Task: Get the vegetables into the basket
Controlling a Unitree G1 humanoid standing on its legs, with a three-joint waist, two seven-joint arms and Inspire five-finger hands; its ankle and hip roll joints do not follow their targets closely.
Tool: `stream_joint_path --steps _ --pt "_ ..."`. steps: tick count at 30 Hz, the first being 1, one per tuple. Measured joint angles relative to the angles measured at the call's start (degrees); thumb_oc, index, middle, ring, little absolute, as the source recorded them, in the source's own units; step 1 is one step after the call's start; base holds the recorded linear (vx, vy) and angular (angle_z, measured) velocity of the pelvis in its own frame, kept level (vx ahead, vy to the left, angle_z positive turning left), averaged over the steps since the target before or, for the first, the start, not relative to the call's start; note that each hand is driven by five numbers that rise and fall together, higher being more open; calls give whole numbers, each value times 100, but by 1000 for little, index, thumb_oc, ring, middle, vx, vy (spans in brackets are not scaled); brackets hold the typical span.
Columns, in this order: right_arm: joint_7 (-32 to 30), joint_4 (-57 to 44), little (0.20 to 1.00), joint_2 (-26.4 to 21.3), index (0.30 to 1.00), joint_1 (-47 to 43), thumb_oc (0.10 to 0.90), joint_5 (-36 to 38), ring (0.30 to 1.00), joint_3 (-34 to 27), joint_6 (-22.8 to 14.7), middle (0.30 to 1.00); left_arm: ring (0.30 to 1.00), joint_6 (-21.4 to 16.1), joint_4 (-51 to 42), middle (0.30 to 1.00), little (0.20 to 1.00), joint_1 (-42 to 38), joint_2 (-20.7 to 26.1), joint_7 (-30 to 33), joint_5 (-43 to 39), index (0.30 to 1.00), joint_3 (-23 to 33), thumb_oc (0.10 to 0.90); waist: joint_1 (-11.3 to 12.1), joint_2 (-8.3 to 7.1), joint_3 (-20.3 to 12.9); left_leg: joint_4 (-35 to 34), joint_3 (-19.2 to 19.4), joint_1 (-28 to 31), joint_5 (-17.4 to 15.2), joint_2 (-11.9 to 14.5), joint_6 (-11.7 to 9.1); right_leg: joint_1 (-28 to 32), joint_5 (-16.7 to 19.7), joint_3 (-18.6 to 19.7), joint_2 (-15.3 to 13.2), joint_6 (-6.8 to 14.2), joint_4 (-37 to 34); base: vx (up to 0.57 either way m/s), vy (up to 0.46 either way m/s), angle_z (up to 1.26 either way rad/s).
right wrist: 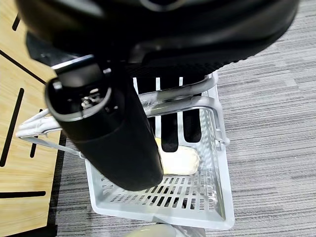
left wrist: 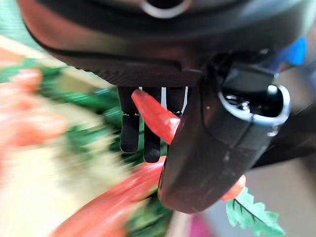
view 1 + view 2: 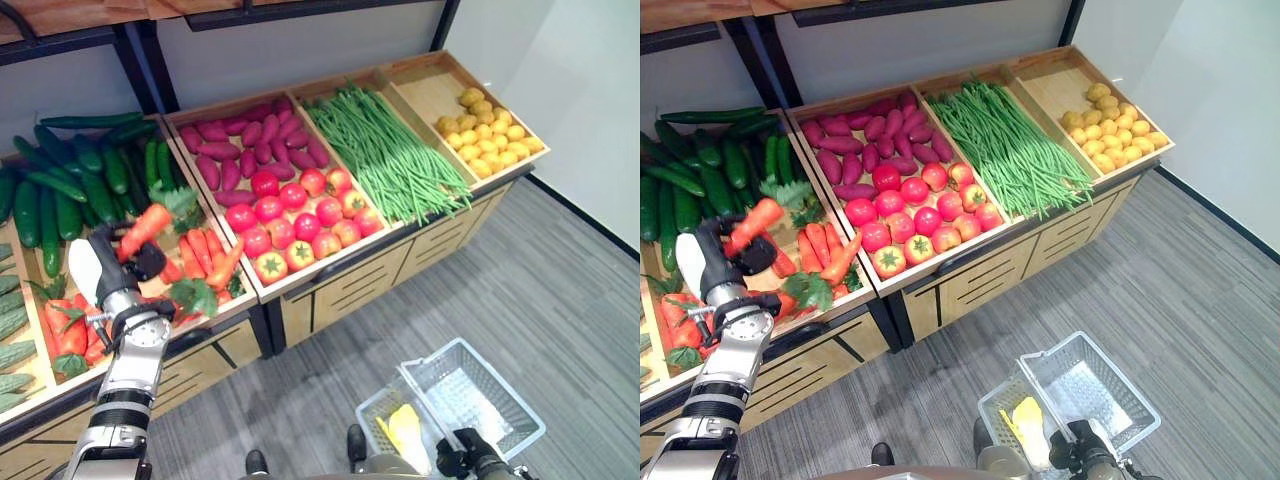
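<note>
An orange carrot (image 3: pixel 146 227) is lifted just above the carrot crate (image 3: pixel 205 262), and my left hand (image 3: pixel 138 262) is shut on it. The left wrist view shows the fingers (image 2: pixel 129 131) and thumb curled round the carrot (image 2: pixel 154 117). Low at the right, a white plastic basket (image 3: pixel 505 395) hangs over the floor. My right hand (image 3: pixel 462 462) is shut on its handle (image 1: pixel 197 101), with fingers (image 1: pixel 170 131) hooked under it. A pale yellow vegetable (image 3: pixel 405 430) lies inside the basket.
The sloped wooden stand holds crates of cucumbers (image 3: pixel 70 180), purple sweet potatoes (image 3: pixel 250 140), tomatoes (image 3: pixel 295 220), green beans (image 3: pixel 385 150) and small yellow produce (image 3: pixel 490 130). Drawers (image 3: pixel 350 290) front the stand. Grey carpet (image 3: pixel 560 290) runs to a white wall at the right.
</note>
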Motion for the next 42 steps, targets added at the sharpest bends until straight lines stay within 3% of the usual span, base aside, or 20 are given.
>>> stream_joint_path --steps 9,14,17,23,28,31,35,36,37,38,39,40,42 --pt "3 -21 300 2 300 56 400 2 300 -29 -15 300 300 -341 -375 300 300 899 -2 -744 -55 300 -7 400 8 10 -11 0 -36 45 9 -1 6 58 -2 -24 -4 -1 -25 -4 8 1" --pt "45 -48 300 -10 300 111 400 2 300 -164 -18 300 300 -699 -781 300 300 1163 22 -1315 -713 300 -10 400 60 50 -22 0 -47 48 14 -3 9 64 -3 -28 -7 0 -26 0 0 0" --pt "106 -91 300 -40 300 165 400 1 300 -259 -32 300 300 -1150 -1307 300 300 1341 -5 -2115 -1521 300 -83 400 62 168 -46 0 -46 65 15 -6 10 83 -3 -26 -10 1 -26 0 0 0" --pt "161 -92 300 -146 300 279 400 1 300 -423 -61 300 300 -1241 -1729 300 300 1527 -61 -2878 -2178 300 -279 400 53 388 -142 -25 -24 84 11 -7 8 89 -25 1 -8 22 -27 2 1 -1" --pt "165 27 300 -184 300 261 400 25 300 -577 -81 300 300 -1242 -1726 300 300 1532 -59 -3046 -2179 300 -449 400 71 390 -129 3 0 87 15 -27 9 77 -40 27 -20 60 -13 -32 48 -2" --pt "154 17 300 -241 300 119 400 66 300 -697 -85 300 300 -1247 -1726 300 300 1450 53 -3087 -2304 300 -617 400 53 366 30 37 106 52 -29 -111 93 -57 -23 141 -111 89 134 -89 161 -14" --pt "155 -328 300 -218 300 11 400 110 300 -813 -183 300 300 -1278 -1659 300 300 1147 196 -3267 -2404 300 -895 400 -222 6 311 133 513 -49 -181 -539 354 -500 179 664 -399 383 382 -223 207 -59" --pt "151 -380 300 -108 300 -224 400 111 300 -791 -184 300 300 -1300 -1656 300 300 985 330 -3260 -2407 300 -876 400 -261 -194 439 228 840 -158 -237 -617 437 -729 496 885 -471 471 286 -196 197 -101" --pt "150 -416 300 5 300 -341 400 113 300 -770 -195 300 300 -1297 -1640 300 300 856 465 -3268 -2406 300 -880 400 -302 -288 541 304 973 -240 -301 -632 550 -745 730 781 -565 447 96 -182 208 -90" --pt "128 -385 300 94 300 -365 400 121 300 -756 -217 300 300 -1291 -1625 300 300 769 496 -3316 -2403 300 -932 400 -345 -287 575 374 1163 -285 -260 -627 681 -748 526 183 -563 324 152 -167 220 -63" --pt "114 -275 300 146 300 -380 400 121 300 -721 -213 300 300 -1297 -1627 300 300 770 442 -3326 -2405 300 -934 400 -241 -265 589 487 1290 -302 -285 -528 650 -794 171 -425 -524 -51 455 -98 147 -83" --pt "110 -214 300 130 300 -369 400 121 300 -748 -203 300 300 -1296 -1634 300 300 782 346 -3341 -2414 300 -947 400 -91 -134 673 488 1532 -221 -350 -335 707 -867 -182 -960 -529 -138 1148 -28 150 -89" --pt "137 -210 300 55 300 -275 400 119 300 -754 -198 300 300 -1296 -1709 300 300 860 373 -3428 -2437 300 -918 400 -17 82 764 434 1651 -123 -375 -229 693 -806 -758 -1075 -494 35 2196 -8 88 -68"
